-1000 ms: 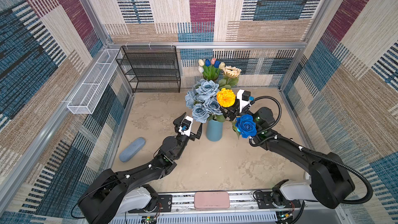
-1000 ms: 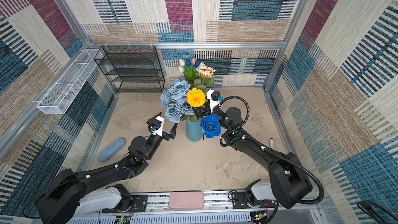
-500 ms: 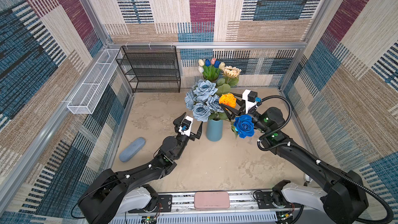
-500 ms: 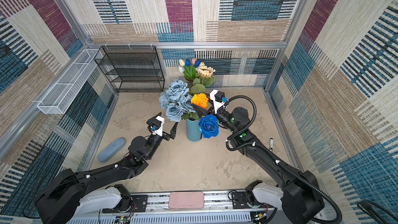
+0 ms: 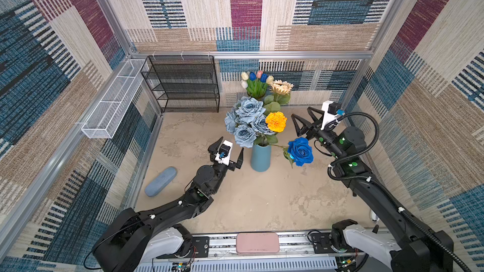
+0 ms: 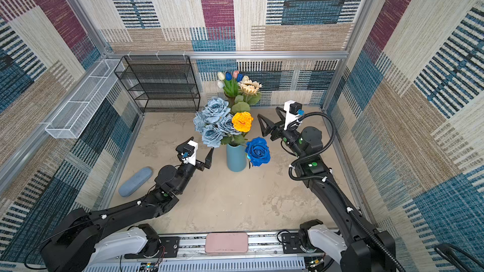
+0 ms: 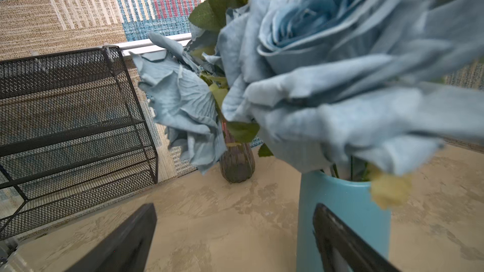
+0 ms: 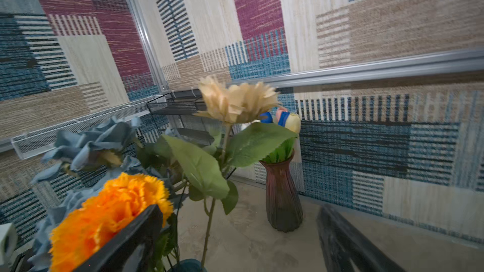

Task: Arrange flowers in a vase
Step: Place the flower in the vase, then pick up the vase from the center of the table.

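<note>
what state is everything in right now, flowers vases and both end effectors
blue vase, upright, holding flowers
pale roses, in blue vase
orange bloom, in blue vase
deep blue rose, in blue vase, leaning far out sideways
dark vase, upright, holding tulips
left end effector, open, empty, beside blue vase
right end effector, open, empty
case, shut, lying flat
</note>
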Motion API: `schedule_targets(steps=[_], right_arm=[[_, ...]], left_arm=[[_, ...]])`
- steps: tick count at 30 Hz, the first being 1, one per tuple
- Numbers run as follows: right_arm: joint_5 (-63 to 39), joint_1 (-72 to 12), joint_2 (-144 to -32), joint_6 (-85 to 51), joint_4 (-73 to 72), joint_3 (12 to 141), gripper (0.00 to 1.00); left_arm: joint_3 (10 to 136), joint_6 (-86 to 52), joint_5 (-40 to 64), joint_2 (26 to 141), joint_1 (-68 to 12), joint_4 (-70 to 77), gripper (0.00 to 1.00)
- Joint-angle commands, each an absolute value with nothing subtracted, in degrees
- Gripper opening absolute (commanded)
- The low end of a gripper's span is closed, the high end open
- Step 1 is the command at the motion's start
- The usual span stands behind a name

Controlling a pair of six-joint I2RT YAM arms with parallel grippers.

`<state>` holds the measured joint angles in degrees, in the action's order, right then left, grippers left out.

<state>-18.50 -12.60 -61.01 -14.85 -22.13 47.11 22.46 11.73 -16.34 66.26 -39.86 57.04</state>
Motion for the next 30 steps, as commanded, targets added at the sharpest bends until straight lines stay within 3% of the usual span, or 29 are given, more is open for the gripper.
schedule_targets(steps=[1, 5, 12, 16, 30], right_arm=[[-17.9, -11.1, -60.5, -17.3, -20.6, 43.4, 0.94], [-18.9, -11.1, -57.4, -16.7, -25.6, 32.1, 0.94], [-36.3, -13.7, -59.4, -17.2, -53.9, 14.1, 0.95], [-33.1, -21.1, -65.8, -8.0, -59.7, 14.8, 0.98], [-35.2, -23.9, -83.9, 2.4, -67.9, 26.2, 1.00]], left_arm=[[22.1, 9.7, -16.9, 64.7, -39.7, 56.2, 0.96], [20.8, 9.8, -17.3, 59.9, -39.8, 49.9, 0.99], [15.4, 6.9, -15.4, 50.2, -39.8, 39.4, 0.99], [14.8, 7.1, -14.8, 50.3, -39.8, 39.4, 0.99], [17.1, 9.8, -13.6, 54.2, -39.8, 43.9, 0.99]])
